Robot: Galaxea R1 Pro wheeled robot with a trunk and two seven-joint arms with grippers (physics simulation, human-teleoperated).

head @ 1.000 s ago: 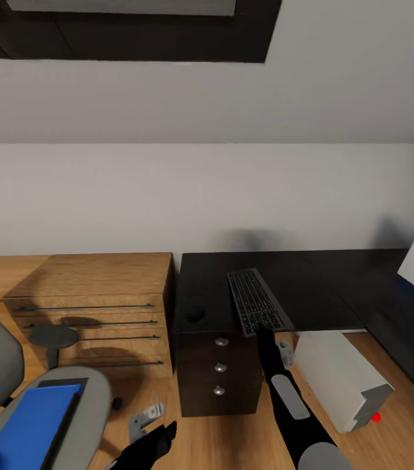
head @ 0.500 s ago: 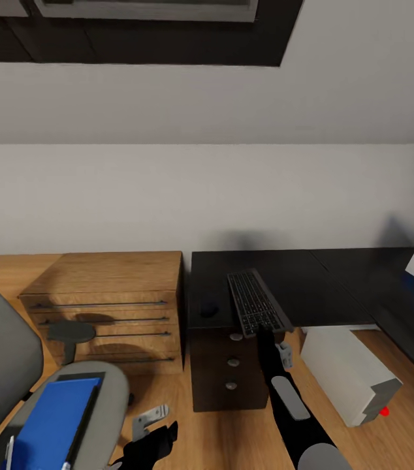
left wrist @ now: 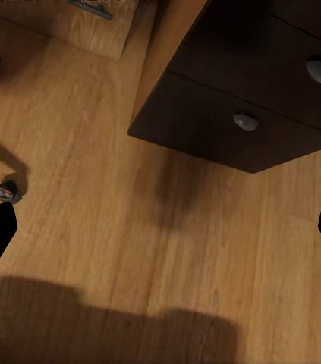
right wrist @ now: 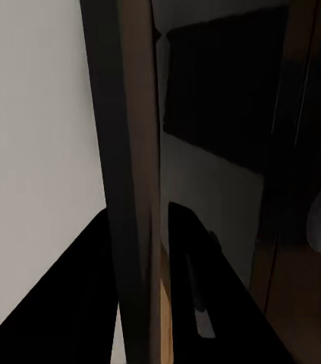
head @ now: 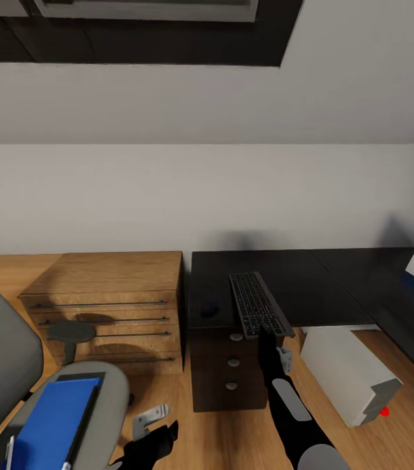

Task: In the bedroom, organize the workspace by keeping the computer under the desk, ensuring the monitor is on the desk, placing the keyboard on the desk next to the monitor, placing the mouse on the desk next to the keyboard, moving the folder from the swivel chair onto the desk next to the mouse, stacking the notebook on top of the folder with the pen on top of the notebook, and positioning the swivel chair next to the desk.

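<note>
One slim silver-grey keyboard (head: 257, 304) with dark keys is held in the air near the frame's centre, over the black bench (head: 311, 281). The right end effector (head: 267, 334) is clamped on its near end. The left end effector (left wrist: 160, 227), lower centre, is spread wide over the floor, holding nothing. One mouse (head: 209, 311) sits left of the keyboard.

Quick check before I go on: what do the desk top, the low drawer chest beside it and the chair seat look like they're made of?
The desk top looks like matte black laminate or painted board: flat, uniform, barely any shine. The drawer chest looks like light wood or veneer, with visible grain and thin dark metal bar handles. The chair seat looks like grey fabric, soft-edged and dull, though a render leaves that open.
</note>
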